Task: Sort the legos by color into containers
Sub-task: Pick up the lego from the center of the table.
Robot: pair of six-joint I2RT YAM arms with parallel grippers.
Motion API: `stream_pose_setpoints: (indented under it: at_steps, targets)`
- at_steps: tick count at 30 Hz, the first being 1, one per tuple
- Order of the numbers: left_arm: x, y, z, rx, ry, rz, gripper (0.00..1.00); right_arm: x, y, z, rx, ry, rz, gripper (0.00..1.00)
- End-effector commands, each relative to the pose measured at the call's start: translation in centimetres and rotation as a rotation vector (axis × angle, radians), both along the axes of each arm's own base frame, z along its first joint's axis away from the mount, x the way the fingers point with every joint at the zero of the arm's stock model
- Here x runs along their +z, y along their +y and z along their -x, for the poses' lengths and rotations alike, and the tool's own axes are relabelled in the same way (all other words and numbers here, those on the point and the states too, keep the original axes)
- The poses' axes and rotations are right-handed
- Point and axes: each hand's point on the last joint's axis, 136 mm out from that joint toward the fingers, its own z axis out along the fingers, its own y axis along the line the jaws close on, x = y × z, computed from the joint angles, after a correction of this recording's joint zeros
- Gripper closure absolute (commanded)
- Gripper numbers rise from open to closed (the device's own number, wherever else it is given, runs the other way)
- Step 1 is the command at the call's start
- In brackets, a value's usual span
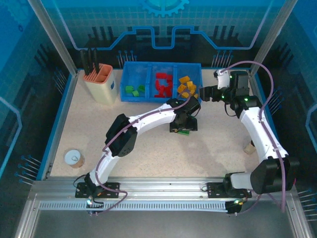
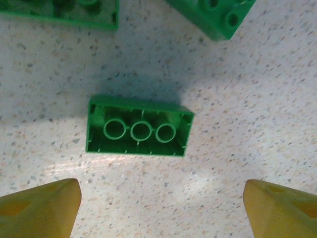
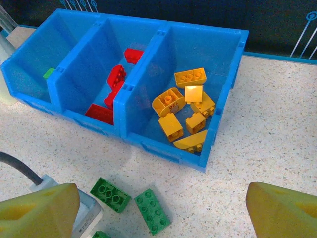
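Observation:
The blue tray (image 1: 200,79) stands at the back of the table with three compartments: green legos (image 1: 133,90) left, red legos (image 1: 162,84) middle, orange-yellow legos (image 1: 186,88) right. My left gripper (image 1: 183,125) hangs open low over the table, its yellow fingers (image 2: 39,208) on either side above an upside-down green brick (image 2: 139,126). Two more green bricks (image 2: 213,15) lie just beyond it. My right gripper (image 1: 205,93) is open beside the tray's right end (image 3: 163,144), looking down on the yellow pieces (image 3: 185,114) and on two loose green bricks (image 3: 110,194).
A beige holder with black tools (image 1: 101,82) stands left of the tray. A small round white-topped object (image 1: 74,158) sits near the front left, and a small tan block (image 1: 249,147) by the right arm. Blue rails edge the table.

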Motion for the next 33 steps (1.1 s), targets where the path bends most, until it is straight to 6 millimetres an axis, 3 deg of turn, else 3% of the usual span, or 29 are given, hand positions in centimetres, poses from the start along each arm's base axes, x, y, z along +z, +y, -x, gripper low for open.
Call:
stream_pose_setpoints:
  at_steps: [1, 11, 16, 33]
  targets:
    - [0.5, 1.2, 0.2, -0.043, -0.027, -0.081, 0.14, 0.3, -0.2, -0.5, -0.003, -0.01, -0.032, 0.11]
    - [-0.1, 0.7, -2.4, -0.21, -0.148, -0.161, 0.12, 0.5, -1.2, -0.4, -0.042, -0.005, -0.037, 0.07]
    - [-1.8, 0.9, -2.3, -0.262, -0.143, -0.194, 0.12, 0.8, -2.1, -0.4, -0.078, -0.004, -0.065, 0.04]
    - [-5.2, 0.2, -1.9, -0.252, -0.097, -0.167, 0.13, -0.1, -2.2, -0.7, -0.085, 0.031, -0.085, 0.02]
